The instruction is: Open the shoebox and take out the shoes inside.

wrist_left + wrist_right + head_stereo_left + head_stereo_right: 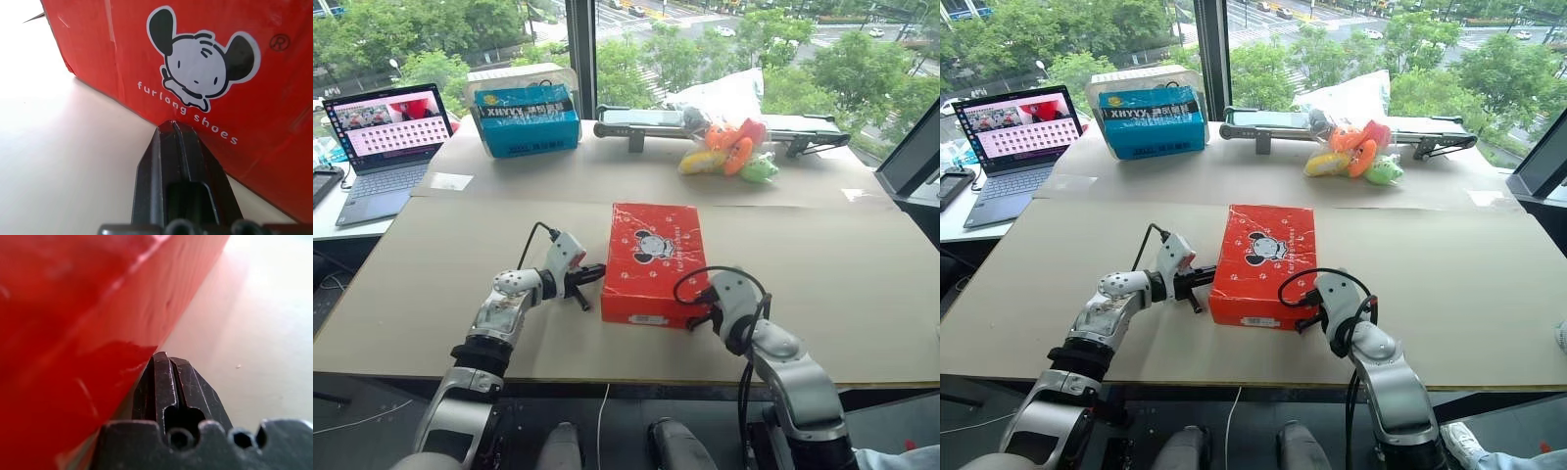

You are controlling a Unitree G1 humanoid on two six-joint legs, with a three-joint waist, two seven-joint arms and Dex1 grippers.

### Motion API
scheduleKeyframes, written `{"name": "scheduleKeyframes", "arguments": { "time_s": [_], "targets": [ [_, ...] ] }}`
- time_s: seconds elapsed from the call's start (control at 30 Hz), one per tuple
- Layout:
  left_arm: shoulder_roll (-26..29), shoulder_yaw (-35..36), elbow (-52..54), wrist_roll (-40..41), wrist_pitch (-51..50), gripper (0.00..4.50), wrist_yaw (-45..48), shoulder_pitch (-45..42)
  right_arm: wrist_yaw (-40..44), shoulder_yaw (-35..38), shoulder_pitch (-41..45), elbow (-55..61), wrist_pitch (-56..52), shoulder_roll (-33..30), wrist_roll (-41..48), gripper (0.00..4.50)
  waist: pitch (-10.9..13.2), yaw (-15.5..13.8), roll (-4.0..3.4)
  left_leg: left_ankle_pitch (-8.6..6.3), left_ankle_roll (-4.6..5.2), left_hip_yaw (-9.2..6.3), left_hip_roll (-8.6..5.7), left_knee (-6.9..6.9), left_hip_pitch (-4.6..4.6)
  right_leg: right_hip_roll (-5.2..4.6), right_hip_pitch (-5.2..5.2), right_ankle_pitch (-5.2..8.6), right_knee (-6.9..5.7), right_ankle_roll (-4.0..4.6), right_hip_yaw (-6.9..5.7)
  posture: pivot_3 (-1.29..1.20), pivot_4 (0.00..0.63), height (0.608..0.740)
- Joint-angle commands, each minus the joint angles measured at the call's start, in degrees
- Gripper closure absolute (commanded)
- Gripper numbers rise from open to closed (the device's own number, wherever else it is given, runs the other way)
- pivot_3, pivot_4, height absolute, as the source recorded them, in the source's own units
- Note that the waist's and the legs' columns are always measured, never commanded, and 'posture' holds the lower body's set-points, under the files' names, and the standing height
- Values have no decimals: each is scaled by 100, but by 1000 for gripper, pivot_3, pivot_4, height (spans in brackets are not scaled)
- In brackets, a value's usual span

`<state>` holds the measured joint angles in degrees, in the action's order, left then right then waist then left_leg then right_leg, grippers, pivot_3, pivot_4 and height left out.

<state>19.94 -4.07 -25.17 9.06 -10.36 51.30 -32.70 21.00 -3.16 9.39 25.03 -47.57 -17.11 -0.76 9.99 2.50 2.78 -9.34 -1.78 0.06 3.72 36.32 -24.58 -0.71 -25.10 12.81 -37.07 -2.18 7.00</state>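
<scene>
Print: "furlong shoes" (below a cartoon mouse)
Box: glossy red cardboard shoebox, lid on
Fingers: left fingers and right fingers pressed together, empty, beside the shoebox

Shoebox: red card with a glossy laminated skin, faint creases and bright highlights.
Tabletop: beige board, matt, smooth.
Left pincer: black plastic, satin, smooth.
Right pincer: black plastic, finely scratched.
Toy bag: clear, shiny plastic film.

Office-like test room, cardboard-covered table, laptop on side desk, large street-facing windows
</scene>
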Motion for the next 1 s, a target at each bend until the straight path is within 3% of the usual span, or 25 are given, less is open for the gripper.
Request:
{"name": "scheduleKeyframes", "arguments": {
  "time_s": [0.03, 0.4, 0.63, 1.0],
  "targets": [
    [-12, 101, 318, 116, -54, 4500, -100, 81, 127, 204, 26, 79, 208, -154, 199, 4460, 0, 5, 0, 0, 0, 0, 0, -3, 0, 0, -2, 1, 0, 1, 0, 0, 150, 736],
    [315, 667, 585, 366, -265, 4500, -427, 445, 321, 600, -198, 205, 68, -537, 614, 4460, 0, 29, 0, 0, 0, 1, 0, -2, 8, 1, 1, -1, -2, 0, 4, 0, 150, 736],
    [760, 1557, 1044, 958, -655, 4500, -661, 727, 364, 1658, 21, 41, -57, -1142, 922, 4460, 0, 27, 0, 0, 0, 3, 0, -2, 6, 0, 1, 0, -1, 0, 5, 0, 150, 736],
    [1300, 1663, 2400, 1458, -1309, 4500, -157, 1616, 593, 1892, 333, -727, 294, -1393, 1269, 4460, 1, 46, 0, 0, 0, 7, 1, -9, 18, 0, 6, 2, 1, 4, 8, 0, 150, 736]
  ]
}}
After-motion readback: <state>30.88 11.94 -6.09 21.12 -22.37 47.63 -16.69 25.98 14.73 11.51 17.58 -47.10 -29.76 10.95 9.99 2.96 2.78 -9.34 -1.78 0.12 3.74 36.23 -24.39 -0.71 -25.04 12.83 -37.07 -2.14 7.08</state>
